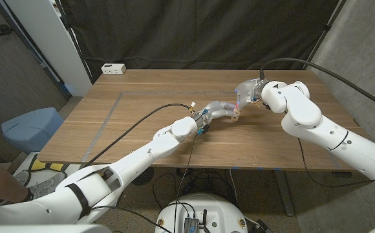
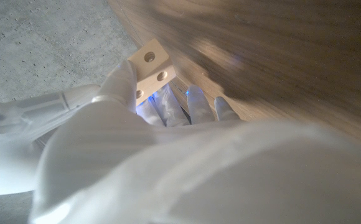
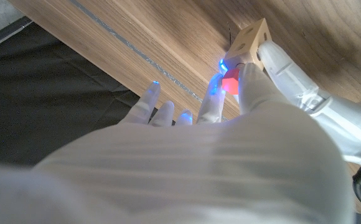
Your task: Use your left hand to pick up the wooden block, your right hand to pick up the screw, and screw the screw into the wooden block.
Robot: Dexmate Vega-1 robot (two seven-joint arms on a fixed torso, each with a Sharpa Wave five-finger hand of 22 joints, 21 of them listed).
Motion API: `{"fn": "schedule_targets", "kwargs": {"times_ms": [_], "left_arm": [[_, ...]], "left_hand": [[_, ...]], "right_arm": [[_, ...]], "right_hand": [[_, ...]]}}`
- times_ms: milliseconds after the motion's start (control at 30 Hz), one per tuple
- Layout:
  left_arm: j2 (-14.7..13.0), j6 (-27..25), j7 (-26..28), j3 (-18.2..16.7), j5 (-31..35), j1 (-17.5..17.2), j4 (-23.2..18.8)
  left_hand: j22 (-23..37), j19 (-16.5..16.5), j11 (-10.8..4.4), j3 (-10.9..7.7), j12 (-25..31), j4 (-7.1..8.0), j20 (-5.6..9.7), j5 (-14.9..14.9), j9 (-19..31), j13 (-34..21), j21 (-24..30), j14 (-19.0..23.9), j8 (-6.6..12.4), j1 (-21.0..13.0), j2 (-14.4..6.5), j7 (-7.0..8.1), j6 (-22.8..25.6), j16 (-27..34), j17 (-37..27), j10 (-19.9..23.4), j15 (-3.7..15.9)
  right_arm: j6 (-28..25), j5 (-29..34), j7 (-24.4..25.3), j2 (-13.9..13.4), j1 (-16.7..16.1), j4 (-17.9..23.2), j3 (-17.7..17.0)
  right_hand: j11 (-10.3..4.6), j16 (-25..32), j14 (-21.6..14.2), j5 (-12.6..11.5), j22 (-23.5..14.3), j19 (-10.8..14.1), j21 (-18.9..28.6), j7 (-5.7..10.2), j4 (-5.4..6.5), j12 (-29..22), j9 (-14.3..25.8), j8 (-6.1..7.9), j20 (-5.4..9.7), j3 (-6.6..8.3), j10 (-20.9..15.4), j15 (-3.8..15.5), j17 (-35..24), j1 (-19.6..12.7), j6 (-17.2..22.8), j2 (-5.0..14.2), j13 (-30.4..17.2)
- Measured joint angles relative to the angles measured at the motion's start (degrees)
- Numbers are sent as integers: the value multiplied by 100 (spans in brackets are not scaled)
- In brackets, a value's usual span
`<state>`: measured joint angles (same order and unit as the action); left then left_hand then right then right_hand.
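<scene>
Above the table (image 1: 142, 110), the left hand (image 1: 221, 110) grips the wooden block (image 2: 150, 70), holes facing out. The right hand (image 1: 247, 90) meets it, fingers mostly spread; a red screw (image 3: 231, 84) seems pinched at the block. Keep it square to the hole while twisting.

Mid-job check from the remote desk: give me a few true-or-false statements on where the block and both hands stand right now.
1. The left hand holds the wooden block. True.
2. The wooden block lies flat on the table, untouched. False: the left hand's fingers grip it.
3. The right hand is at the block, meeting the left hand. True.
4. The block's visible face has no holes. False: the left wrist view shows round holes.
5. A white power strip sits at the table's far corner. True.
</scene>
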<state>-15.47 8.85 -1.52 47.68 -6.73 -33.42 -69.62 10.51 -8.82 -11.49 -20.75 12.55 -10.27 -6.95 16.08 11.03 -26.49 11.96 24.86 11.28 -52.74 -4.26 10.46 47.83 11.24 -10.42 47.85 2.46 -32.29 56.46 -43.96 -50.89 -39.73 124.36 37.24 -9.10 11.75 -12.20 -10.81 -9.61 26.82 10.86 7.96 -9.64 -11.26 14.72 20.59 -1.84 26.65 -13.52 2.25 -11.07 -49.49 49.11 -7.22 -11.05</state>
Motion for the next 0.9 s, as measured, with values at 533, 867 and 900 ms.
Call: {"fn": "schedule_targets", "kwargs": {"times_ms": [533,867,900], "left_arm": [[5,-23,18,6,11,-4,-12],[17,-24,25,10,14,-2,-3],[19,-23,26,11,15,0,1]], "left_hand": [[0,0,-10,-24,0,-24,0,4,5,0,0,0,0,0,0,0,0,0,0,10,0],[0,0,5,-24,0,-24,0,3,5,0,0,0,13,0,0,0,0,0,0,24,0],[0,0,5,-24,0,-24,0,3,5,0,0,0,13,0,0,0,0,0,0,24,0]], "right_arm": [[-25,-21,139,-22,-79,29,-36],[-40,-21,213,-19,-95,25,-38],[-44,-21,219,-14,-95,20,-38]], "right_hand": [[-13,34,-112,0,0,63,0,-52,60,0,69,217,63,27,-218,10,-27,19,334,19,0],[-33,91,-215,1,0,147,0,-105,139,-42,97,379,104,-41,-422,-11,-54,153,592,152,0],[-41,99,-229,1,0,156,0,-109,151,-60,96,392,113,-40,-431,-15,-54,157,621,148,0]]}}
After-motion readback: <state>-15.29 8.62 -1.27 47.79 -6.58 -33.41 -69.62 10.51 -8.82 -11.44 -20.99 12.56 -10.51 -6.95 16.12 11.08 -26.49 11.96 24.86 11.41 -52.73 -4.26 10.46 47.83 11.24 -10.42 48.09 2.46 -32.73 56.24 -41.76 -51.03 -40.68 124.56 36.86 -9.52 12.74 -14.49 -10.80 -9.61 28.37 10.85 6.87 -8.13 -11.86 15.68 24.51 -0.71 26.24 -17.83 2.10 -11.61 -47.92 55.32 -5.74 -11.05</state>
